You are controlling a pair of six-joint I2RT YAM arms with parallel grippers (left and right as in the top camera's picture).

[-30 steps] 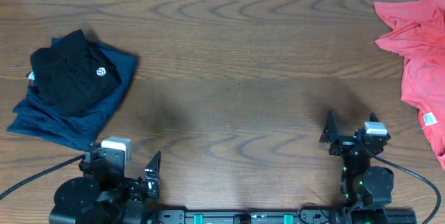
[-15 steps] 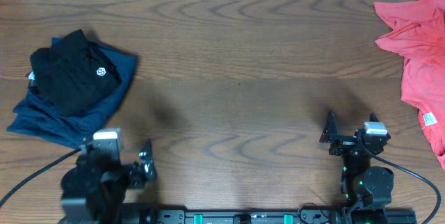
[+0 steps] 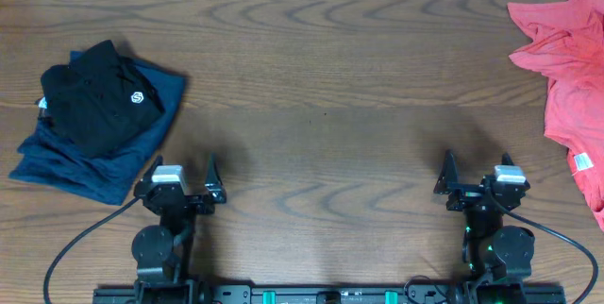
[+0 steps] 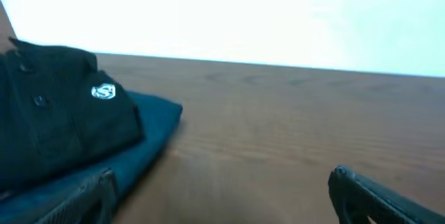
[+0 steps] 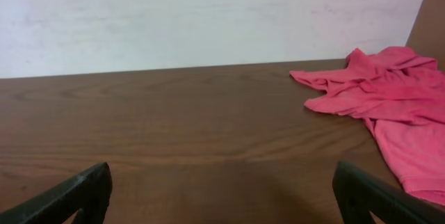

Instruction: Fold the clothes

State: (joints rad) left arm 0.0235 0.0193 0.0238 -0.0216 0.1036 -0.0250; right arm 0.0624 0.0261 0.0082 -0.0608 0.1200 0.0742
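The black T-shirt (image 3: 94, 106) lies folded at the far left of the wooden table, its round white emblem (image 3: 138, 97) facing up. It rests on top of a navy-blue garment (image 3: 90, 167). In the left wrist view the T-shirt (image 4: 62, 130) fills the left side. My left gripper (image 3: 179, 179) is open and empty near the front edge, just right of the pile, as its wrist view (image 4: 221, 177) shows. My right gripper (image 3: 479, 174) is open and empty at the front right, with bare wood between its fingers (image 5: 222, 172).
A crumpled red garment (image 3: 571, 68) lies at the far right edge of the table and also shows in the right wrist view (image 5: 382, 92). The navy-blue garment (image 4: 149, 130) sticks out from under the T-shirt towards my left gripper.
My left arm has swung forward and down from the front left corner and now faces the back of the table, its gripper beside the pile. The right arm and the garments have not moved.
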